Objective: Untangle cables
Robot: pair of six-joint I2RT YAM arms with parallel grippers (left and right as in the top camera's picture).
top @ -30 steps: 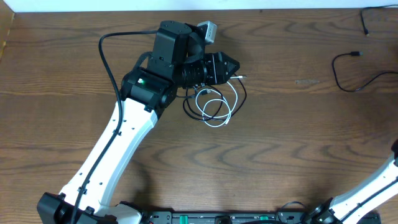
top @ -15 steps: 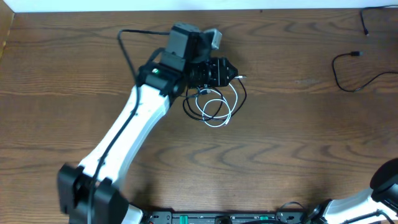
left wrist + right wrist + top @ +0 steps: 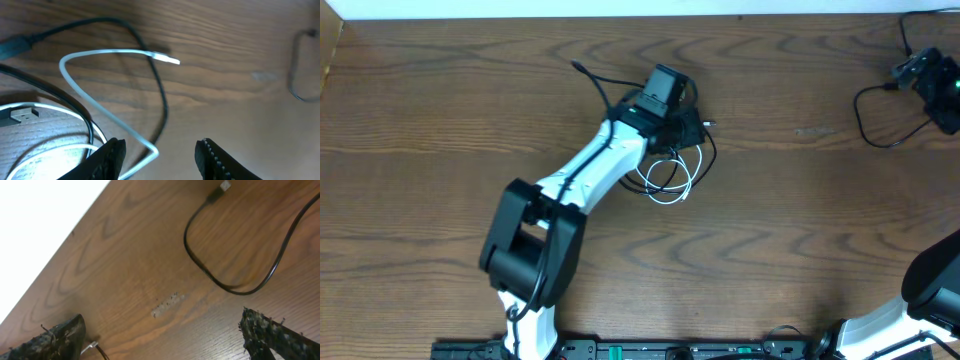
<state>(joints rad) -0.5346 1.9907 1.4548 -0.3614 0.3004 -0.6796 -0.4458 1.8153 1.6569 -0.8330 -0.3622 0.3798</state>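
Observation:
A tangle of a white cable (image 3: pixel 672 197) and a black cable (image 3: pixel 711 152) lies at the table's middle back. My left gripper (image 3: pixel 688 128) hovers low over its upper edge. In the left wrist view the jaws (image 3: pixel 160 152) are open, with a bend of the white cable (image 3: pixel 100 52) between them and the black cable (image 3: pixel 161 97) crossing it. A separate black cable (image 3: pixel 865 122) lies loose at the right. My right gripper (image 3: pixel 920 72) is above its plug end; its jaws (image 3: pixel 162 330) are open and empty, and the cable (image 3: pixel 200 262) lies beyond them.
Another black cord (image 3: pixel 905 35) runs off the top right corner. The table's back edge meets a white wall (image 3: pixel 620 8). The left arm's body (image 3: pixel 535 235) stretches across the table's left middle.
The left arm has stretched out and lowered its wrist over the tangle. The right arm has swung up into the top right corner, over the loose black cable.

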